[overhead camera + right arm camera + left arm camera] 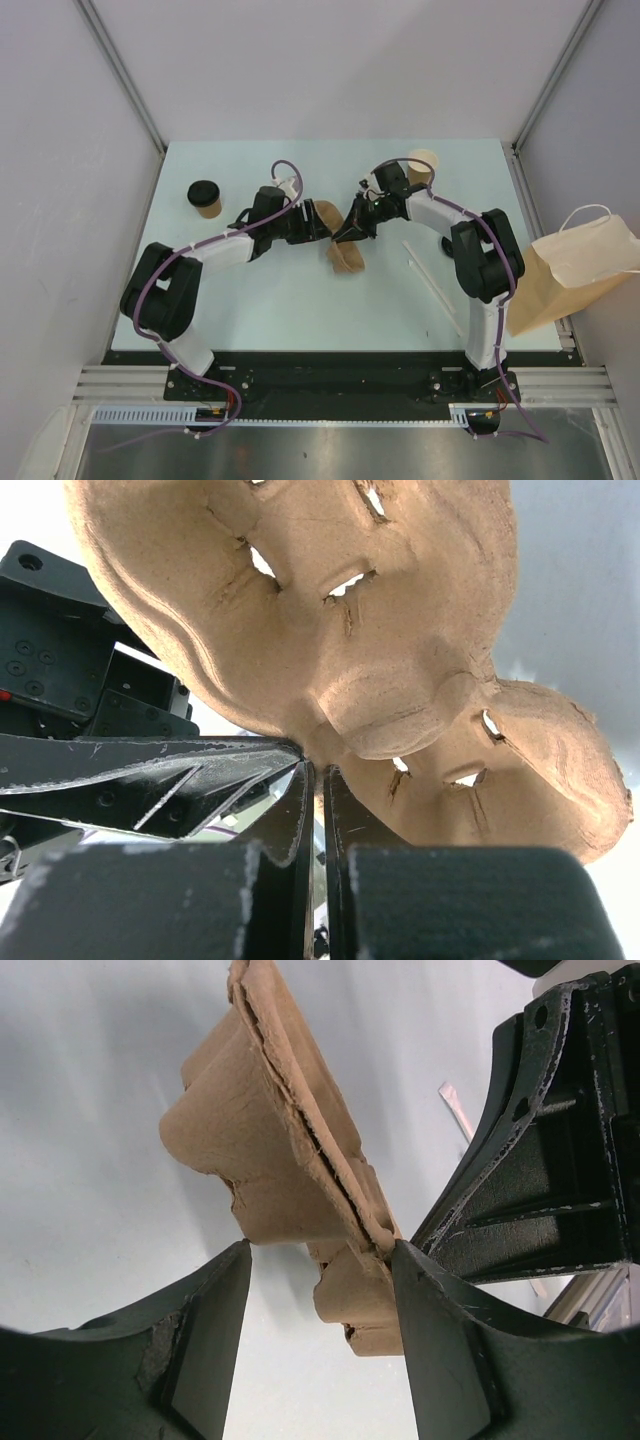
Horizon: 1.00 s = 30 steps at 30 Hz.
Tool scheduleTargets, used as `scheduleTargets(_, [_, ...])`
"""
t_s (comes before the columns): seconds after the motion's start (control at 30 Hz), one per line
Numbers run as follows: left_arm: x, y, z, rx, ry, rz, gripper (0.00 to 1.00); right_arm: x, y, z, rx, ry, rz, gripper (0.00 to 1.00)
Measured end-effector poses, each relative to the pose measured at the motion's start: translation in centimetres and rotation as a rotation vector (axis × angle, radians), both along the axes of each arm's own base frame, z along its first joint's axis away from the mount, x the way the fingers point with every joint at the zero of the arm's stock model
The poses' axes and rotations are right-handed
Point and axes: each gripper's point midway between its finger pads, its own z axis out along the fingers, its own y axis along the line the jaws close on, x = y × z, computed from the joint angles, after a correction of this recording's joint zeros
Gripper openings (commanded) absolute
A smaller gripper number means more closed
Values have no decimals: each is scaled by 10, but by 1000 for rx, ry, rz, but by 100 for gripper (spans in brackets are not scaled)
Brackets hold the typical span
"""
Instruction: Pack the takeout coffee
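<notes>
The small kraft-brown paper cup with a round black plastic lid (205,197) stands at the far left of the pale table (260,300). The second kraft-brown paper cup (423,163) stands at the far right, just behind the right arm, its top pale and seemingly unlidded. Only the lidded cup is well apart from both grippers. They should be light and thin-walled, easily crushed or tipped, so a gentle hold across the wall just under the stiffer rim looks safest. The right gripper (315,780) is pinched almost flat on the thin rim of the moulded brown cardboard cup carrier (347,255), holding it tilted at mid-table. The left gripper (320,1255) stands wide astride the carrier's lower edge with one finger against the rim; whether it actually grips I cannot tell. Only the top view shows the cups and the tall brown paper bag with white handles (575,265) leaning at the right edge. The right wrist view alone shows the carrier's bulging pockets and slits, and the left wrist view shows its rim edge-on.
</notes>
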Motion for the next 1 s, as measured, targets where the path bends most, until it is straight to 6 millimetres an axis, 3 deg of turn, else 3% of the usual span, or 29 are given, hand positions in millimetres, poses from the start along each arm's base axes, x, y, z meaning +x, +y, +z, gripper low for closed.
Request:
scheduleTargets(0.5, [0, -3, 1, 11, -21, -4, 67, -1, -8, 2, 61, 49, -62, 0])
scheduleTargets(1.0, [1, 1, -2, 40, -46, -5, 88, 0, -18, 7, 70, 53, -87, 0])
